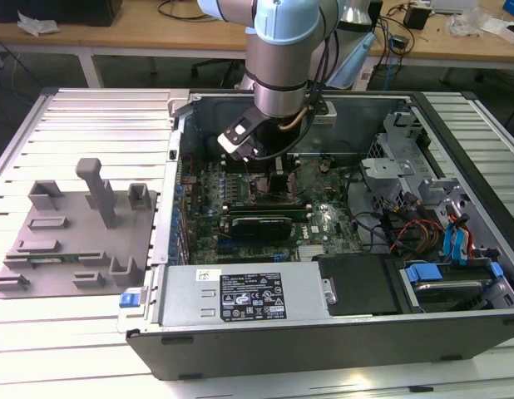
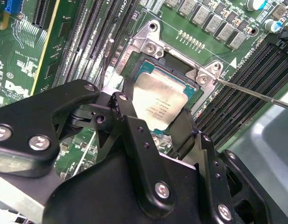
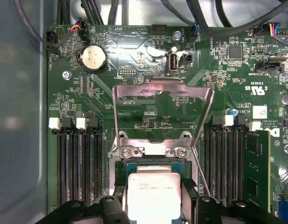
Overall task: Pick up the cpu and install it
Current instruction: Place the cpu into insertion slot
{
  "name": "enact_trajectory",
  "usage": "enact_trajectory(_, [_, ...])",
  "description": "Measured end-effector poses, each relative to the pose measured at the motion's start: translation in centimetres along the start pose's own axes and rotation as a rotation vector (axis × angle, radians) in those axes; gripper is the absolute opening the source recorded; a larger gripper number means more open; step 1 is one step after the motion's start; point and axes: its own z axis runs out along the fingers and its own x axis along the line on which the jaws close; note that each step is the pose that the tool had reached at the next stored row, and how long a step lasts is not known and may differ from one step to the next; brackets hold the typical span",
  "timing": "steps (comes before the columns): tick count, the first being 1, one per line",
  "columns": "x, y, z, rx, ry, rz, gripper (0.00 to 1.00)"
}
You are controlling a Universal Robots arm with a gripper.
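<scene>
- The pincer (image 2: 155,114) is closed, still about half open, on the cpu (image 2: 158,98), and its black fingers (image 2: 126,112) are pressed against two opposite edges of the chip.
- The cpu is held with its pale metal top facing up, directly over the socket (image 3: 148,166); it cannot be told whether it is already seated in it.
- In the first wrist view the same hold is seen, with the cpu (image 3: 153,193) flanked by the dark fingers.
- The socket's metal load plate (image 3: 162,86) is swung up and open behind the chip, hinged at two screws.
- A thin lever rod (image 2: 256,94) is seen running away from one corner of the socket frame.
- Black memory slots (image 3: 78,163) are lined up on both sides of the socket, and a coin battery (image 3: 92,58) is set further off on the board.
- In the exterior view the arm (image 1: 282,58) is reached down into the open computer case (image 1: 240,353), in which the motherboard (image 1: 240,195), a power supply (image 1: 249,295) and a drive with blue tabs (image 1: 444,283) are held.
- The case is laid on a slatted tabletop (image 1: 74,349); a grey holder plate (image 1: 66,249) is placed beside it, at the exterior view's left.
</scene>
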Motion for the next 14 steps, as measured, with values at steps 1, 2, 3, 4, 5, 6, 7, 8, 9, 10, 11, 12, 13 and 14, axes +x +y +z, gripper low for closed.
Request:
enact_trajectory(1, [0.00, 0.01, 0.01, 0.0001, -0.0001, 0.000, 0.55])
enact_trajectory(2, [0.00, 0.01, 0.02, 0.0002, -0.0003, 0.001, 0.55])
enact_trajectory(3, [0.00, 0.01, 0.04, 0.0003, -0.0003, 0.002, 0.55])
enact_trajectory(4, [0.00, 0.01, 0.06, 0.0003, -0.0004, 0.004, 0.55])
enact_trajectory(5, [0.00, 0.01, 0.08, 0.0006, -0.0005, 0.008, 0.55])
enact_trajectory(6, [0.00, 0.01, 0.09, 0.0006, -0.0006, 0.011, 0.55])
enact_trajectory(7, [0.00, 0.01, 0.10, 0.0006, -0.0006, 0.013, 0.55])
enact_trajectory(8, [0.00, 0.01, 0.11, 0.0006, -0.0006, 0.015, 0.55])
enact_trajectory(9, [0.00, 0.01, 0.14, 0.0006, -0.0007, 0.015, 0.55])
enact_trajectory(10, [0.00, 0.01, 0.17, 0.0008, -0.0008, 0.015, 0.55])
enact_trajectory(11, [0.00, 0.01, 0.19, 0.0008, -0.0008, 0.015, 0.55])
enact_trajectory(12, [0.00, 0.01, 0.20, 0.0008, -0.0009, 0.015, 0.55])
enact_trajectory(13, [0.00, 0.01, 0.21, 0.0008, -0.0009, 0.015, 0.55])
enact_trajectory(14, [0.01, 0.01, 0.22, 0.0007, -0.0007, 0.015, 0.55])
